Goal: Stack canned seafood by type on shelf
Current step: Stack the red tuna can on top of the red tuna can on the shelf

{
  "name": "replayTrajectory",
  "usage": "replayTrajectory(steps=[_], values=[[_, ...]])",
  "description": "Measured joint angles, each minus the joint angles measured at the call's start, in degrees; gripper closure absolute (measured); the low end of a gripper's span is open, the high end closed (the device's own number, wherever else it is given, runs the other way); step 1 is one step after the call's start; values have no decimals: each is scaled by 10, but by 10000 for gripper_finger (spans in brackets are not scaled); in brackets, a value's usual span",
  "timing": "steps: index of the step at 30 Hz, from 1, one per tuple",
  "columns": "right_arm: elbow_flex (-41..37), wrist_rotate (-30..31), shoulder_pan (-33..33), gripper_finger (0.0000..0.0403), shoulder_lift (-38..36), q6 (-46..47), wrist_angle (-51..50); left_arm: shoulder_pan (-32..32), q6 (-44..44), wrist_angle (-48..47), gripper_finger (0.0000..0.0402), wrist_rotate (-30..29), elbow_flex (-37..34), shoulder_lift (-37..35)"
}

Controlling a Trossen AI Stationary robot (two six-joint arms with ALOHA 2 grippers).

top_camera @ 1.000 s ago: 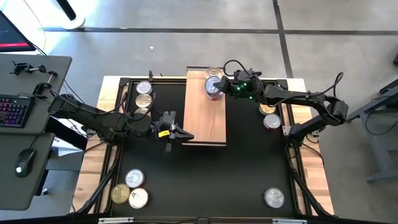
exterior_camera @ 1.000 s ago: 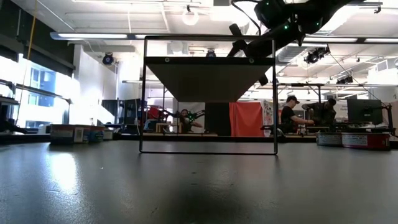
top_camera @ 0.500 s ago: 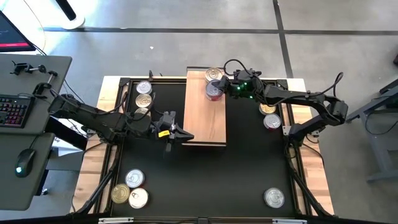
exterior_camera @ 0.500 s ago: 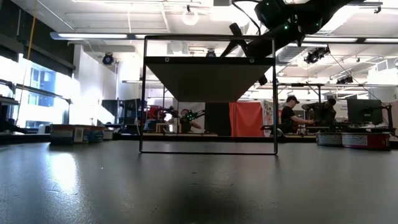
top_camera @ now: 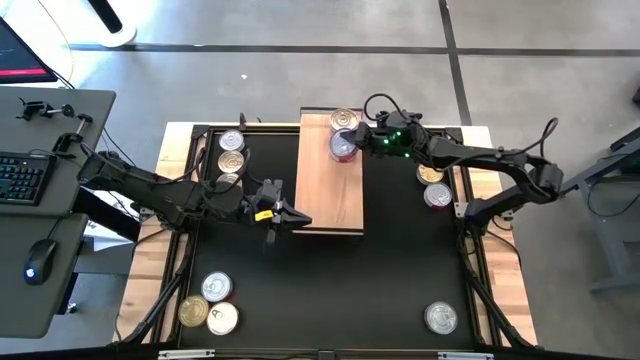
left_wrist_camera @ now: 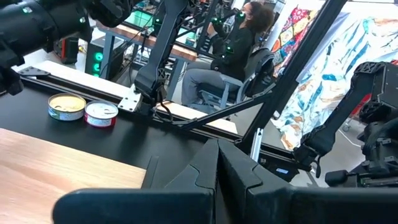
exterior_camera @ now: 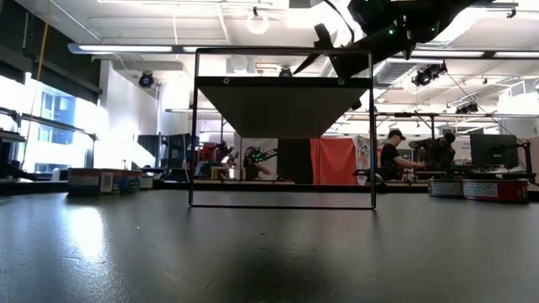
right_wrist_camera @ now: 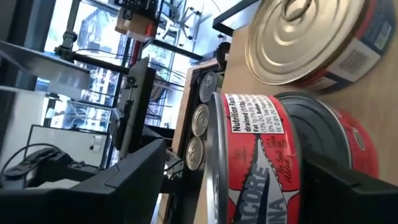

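The shelf (top_camera: 330, 185) is a light wooden board raised over the middle of the black table. At its far end a gold-lidded tin (top_camera: 344, 120) rests on the wood. Beside it a red-labelled tin (right_wrist_camera: 255, 155) sits on top of another red tin (right_wrist_camera: 336, 143). My right gripper (top_camera: 358, 142) reaches in from the table's right side. It is open, with one finger on each side of the red stack, and a gap shows at the left finger (right_wrist_camera: 124, 180). My left gripper (top_camera: 297, 219) is shut at the shelf's near left corner and holds nothing.
Loose tins lie on the table: three at the far left (top_camera: 231, 158), three at the near left (top_camera: 212, 305), two at the right (top_camera: 434, 185), one at the near right (top_camera: 441, 318). The shelf's black frame (exterior_camera: 282, 126) stands mid-table. People sit at desks beyond the table.
My right gripper has opened around the top red tin and tipped slightly, staying at the shelf's far end. The red tin stays on the tin under it.
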Motion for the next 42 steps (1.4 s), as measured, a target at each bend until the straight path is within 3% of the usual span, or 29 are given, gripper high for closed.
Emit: replayTrajectory(steps=[10,20,28,42], values=[[6,54,0,116,-2,15,-39,0,0,0,401,0,0,0],[100,89,1,116,0,1,-191,0,0,0,401,0,0,0],[105,113,1,116,1,9,-238,0,0,0,401,0,0,0],[105,118,26,116,21,44,-213,0,0,-5,401,0,0,0]])
